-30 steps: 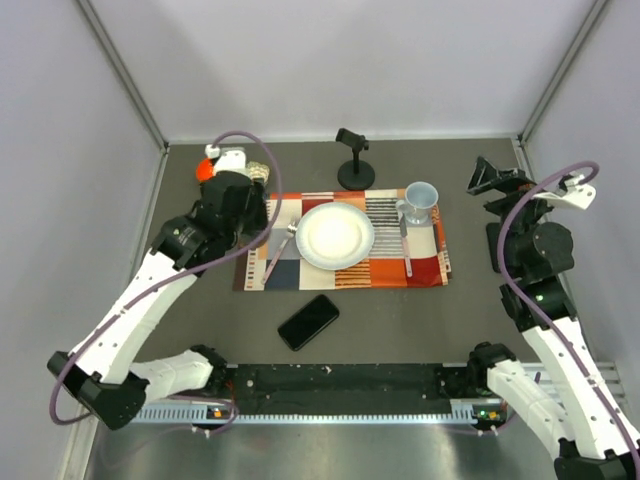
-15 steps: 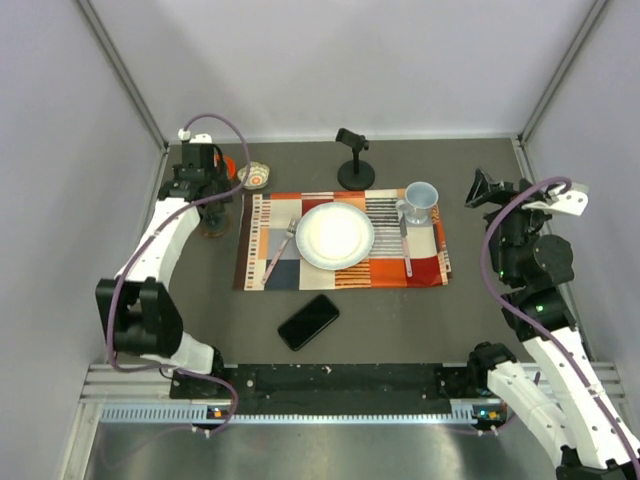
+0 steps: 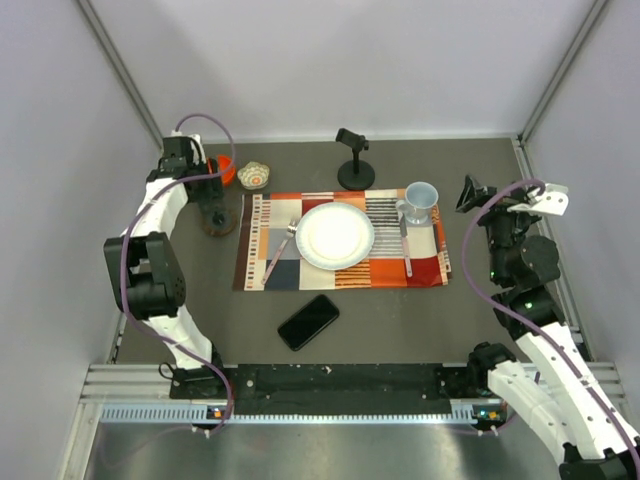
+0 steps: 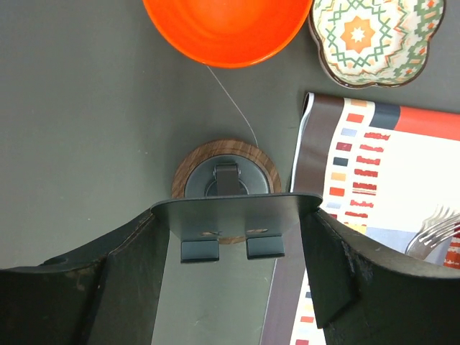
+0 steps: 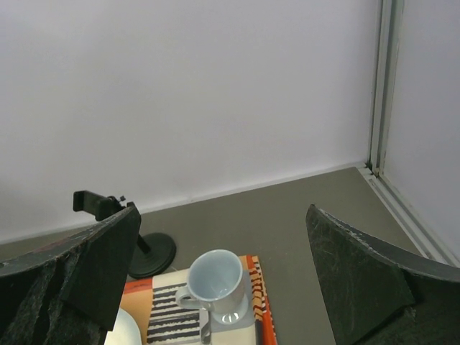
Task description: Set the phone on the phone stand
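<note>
While the phone (image 3: 308,321) lies flat on the bench (image 3: 420,320) at lower centre, nothing is judged done; the left claw (image 4: 236,237) is closed on the phone stand (image 4: 226,180), the right claw (image 5: 221,215) spread and empty.

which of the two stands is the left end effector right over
The grey tilted plate on a round brown wooden base, beside the orange bowl; the black clamp-head post stands apart behind the placemat.

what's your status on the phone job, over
Left end effector closed, gripping the phone stand plate. Right end effector open, empty, raised. Phone flat on the table, untouched. Orange bowl close behind stand.
</note>
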### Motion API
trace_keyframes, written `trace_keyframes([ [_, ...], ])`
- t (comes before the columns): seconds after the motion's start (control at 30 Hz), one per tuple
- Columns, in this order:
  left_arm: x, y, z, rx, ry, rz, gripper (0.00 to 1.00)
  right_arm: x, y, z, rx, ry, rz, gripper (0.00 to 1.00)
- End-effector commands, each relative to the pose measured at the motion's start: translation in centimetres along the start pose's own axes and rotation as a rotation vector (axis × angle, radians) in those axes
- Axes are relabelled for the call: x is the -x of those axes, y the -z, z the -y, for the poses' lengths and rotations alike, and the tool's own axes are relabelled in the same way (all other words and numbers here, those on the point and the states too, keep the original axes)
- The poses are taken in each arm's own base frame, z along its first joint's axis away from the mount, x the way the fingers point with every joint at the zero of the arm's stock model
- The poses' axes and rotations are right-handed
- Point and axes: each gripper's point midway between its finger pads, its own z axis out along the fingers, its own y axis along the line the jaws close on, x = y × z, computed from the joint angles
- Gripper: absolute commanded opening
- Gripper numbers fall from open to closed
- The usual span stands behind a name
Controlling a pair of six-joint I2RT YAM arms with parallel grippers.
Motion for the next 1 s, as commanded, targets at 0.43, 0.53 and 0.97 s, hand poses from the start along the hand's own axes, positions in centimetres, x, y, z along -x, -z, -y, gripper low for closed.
trace_keyframes([
  [0.43, 3.3, 0.2, 0.1, -0.025, -0.162, 0.090, 0.00, 0.4, -0.2, -1.0, 0.044, 0.012, 0.046, 0.99],
  [0.53, 2.8, -0.5, 0.6, -0.060, -0.167, 0.073, 0.00, 0.4, -0.2, -1.1, 0.049, 0.006, 0.048, 0.99],
  [0.97, 4.3, 1.9, -0.7, 0.041, -0.098, 0.113, 0.99, -0.1, -0.3, -1.4, 0.062, 0.004, 0.044, 0.99],
])
